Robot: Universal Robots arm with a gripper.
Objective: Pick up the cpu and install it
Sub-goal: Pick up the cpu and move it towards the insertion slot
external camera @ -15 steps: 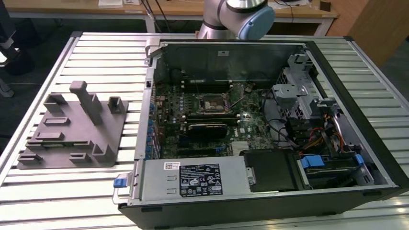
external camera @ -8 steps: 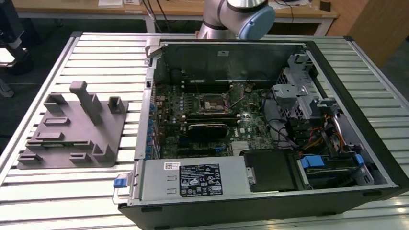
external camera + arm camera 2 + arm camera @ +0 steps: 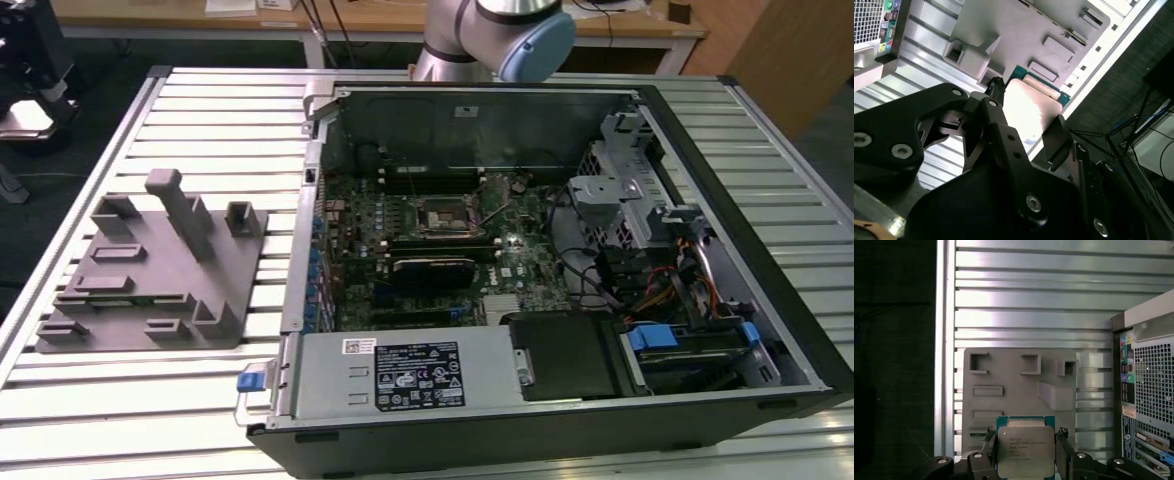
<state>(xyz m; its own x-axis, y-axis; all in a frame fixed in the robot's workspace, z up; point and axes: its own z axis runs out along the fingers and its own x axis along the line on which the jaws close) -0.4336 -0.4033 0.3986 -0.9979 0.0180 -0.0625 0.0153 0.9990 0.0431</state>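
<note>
The cpu (image 3: 1025, 452) is a flat square chip with a silver-grey metal top and a green rim. It sits between the black fingers of my gripper (image 3: 1025, 442), which is shut on it from two opposite sides. In the second wrist view the cpu (image 3: 1029, 105) shows pale and tilted inside the gripper (image 3: 1026, 115). It hangs above the grey plastic block (image 3: 1019, 385) on the slatted table, apart from it. In the exterior view the open computer case (image 3: 747, 230) lies on its side, with the square socket (image 3: 441, 215) on the green board.
The grey block (image 3: 147, 265) with slots and posts lies at the exterior view's left, beside the case. The case's rear panel (image 3: 1149, 390) stands well off to the side of the gripper. The arm's base (image 3: 494, 30) rises behind the case. The table edge (image 3: 941, 365) drops to dark floor.
</note>
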